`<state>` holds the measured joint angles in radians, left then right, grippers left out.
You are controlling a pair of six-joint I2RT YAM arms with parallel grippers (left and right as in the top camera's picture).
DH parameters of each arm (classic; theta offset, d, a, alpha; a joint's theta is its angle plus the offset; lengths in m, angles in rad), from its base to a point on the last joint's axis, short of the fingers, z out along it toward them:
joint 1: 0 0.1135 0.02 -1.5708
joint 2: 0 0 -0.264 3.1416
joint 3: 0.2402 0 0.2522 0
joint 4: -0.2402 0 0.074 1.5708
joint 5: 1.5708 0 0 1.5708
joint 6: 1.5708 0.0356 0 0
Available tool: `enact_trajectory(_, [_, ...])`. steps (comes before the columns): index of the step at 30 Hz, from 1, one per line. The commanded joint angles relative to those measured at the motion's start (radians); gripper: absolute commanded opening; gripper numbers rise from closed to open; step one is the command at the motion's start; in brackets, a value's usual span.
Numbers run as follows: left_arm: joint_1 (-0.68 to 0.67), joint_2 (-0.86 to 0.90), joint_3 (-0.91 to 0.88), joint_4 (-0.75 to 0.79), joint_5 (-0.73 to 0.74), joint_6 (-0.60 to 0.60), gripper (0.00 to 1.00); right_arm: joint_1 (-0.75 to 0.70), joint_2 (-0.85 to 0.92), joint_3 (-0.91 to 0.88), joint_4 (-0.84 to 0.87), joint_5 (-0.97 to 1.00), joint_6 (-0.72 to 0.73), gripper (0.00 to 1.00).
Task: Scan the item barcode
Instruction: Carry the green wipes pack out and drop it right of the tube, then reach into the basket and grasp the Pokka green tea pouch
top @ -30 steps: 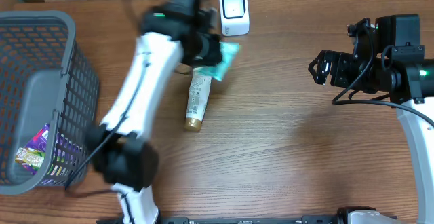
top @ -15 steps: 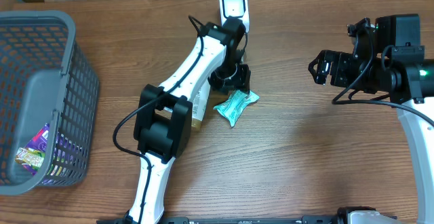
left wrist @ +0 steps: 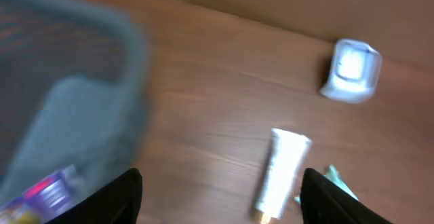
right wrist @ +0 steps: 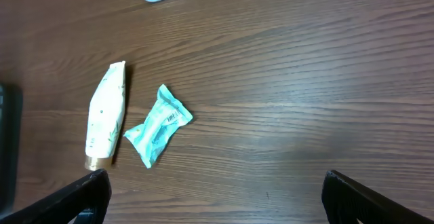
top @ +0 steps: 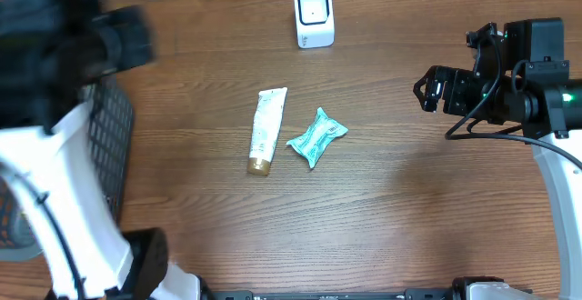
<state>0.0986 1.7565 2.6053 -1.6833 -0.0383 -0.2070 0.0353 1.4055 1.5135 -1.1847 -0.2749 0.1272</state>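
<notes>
Overhead: tube (top: 266, 129) lies near scanner (top: 314, 15), long axis toward it; left tool (left wrist: 220, 187) and right tool (top: 428, 91) both gape, empty.

My overhead looks straight down on the counter (top: 391, 218). Left wrist, blurred, slants in from high, left of the tube (top: 267, 130); right wrist looks down from well off its right. All three share it.

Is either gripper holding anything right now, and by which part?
Nothing is held: left gripper and right gripper are open and empty. The packet lies on the table by the tube.
</notes>
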Motion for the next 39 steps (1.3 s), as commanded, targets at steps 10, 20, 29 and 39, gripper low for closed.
enact_trajectory(10, [0.674, -0.021, -0.385, -0.006, -0.063, -0.112, 0.61, 0.003, 0.000, 0.024, 0.002, -0.007, -0.001, 1.00])
enact_trajectory(20, [0.884, -0.022, -0.839, 0.260, -0.013, -0.141, 0.61, 0.003, 0.000, 0.024, 0.017, -0.007, -0.002, 1.00])
enact_trajectory(29, [0.836, -0.021, -1.110, 0.468, -0.036, -0.084, 0.64, 0.003, 0.000, 0.024, 0.024, 0.015, -0.005, 1.00])
enact_trajectory(39, [0.837, -0.021, -1.264, 0.558, -0.106, -0.089, 0.71, 0.003, 0.000, 0.024, 0.026, 0.045, -0.004, 1.00])
